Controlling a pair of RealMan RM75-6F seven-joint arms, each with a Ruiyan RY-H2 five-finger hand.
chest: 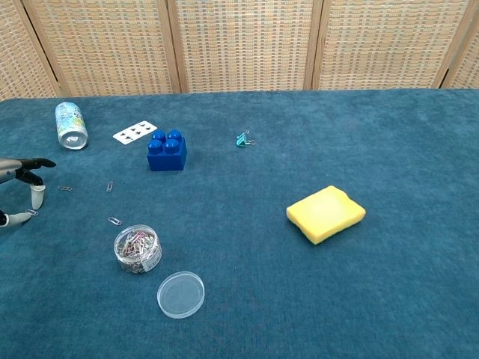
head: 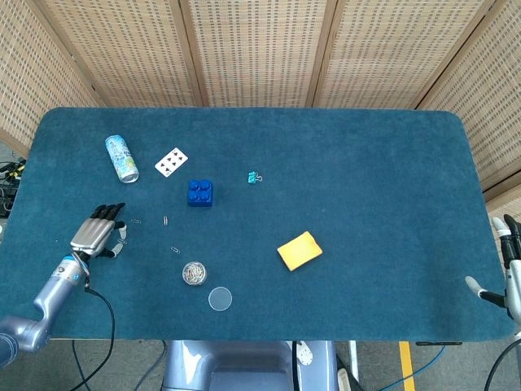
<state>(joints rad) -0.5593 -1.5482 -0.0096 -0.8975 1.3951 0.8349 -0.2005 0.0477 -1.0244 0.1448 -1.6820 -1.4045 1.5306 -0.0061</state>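
Across the blue tabletop [head: 374, 163] things lie scattered, mostly toward its left half. Largest is the yellow sponge [head: 299, 250], near the middle, a little toward the near edge. A can [head: 121, 158] lies on its side by the far-left corner, with a playing card [head: 170, 161] just beside it and a blue brick [head: 199, 193] a little nearer the middle. Toward the near edge stands a small jar [head: 194, 273] full of paper clips, its lid [head: 219, 299] lying off beside it. A teal binder clip [head: 254, 177] sits apart near the centre.

By the left edge the left robot hand [head: 98, 230] hovers low, fingers spread and slightly bent, holding nothing that I can make out. Loose paper clips lie on the cloth close by: one clip [chest: 65, 188] just beyond its fingertips, a second [chest: 109, 185] and a third [chest: 114, 221] further toward the jar. The right robot hand [head: 501, 269] shows only partly, at the right edge off the tabletop; it is spread open.

The clips are thin and lie flat on napped cloth, so fingertips may slide over one or push it away instead of lifting it. A sweep toward the jar could knock it and spill its contents.
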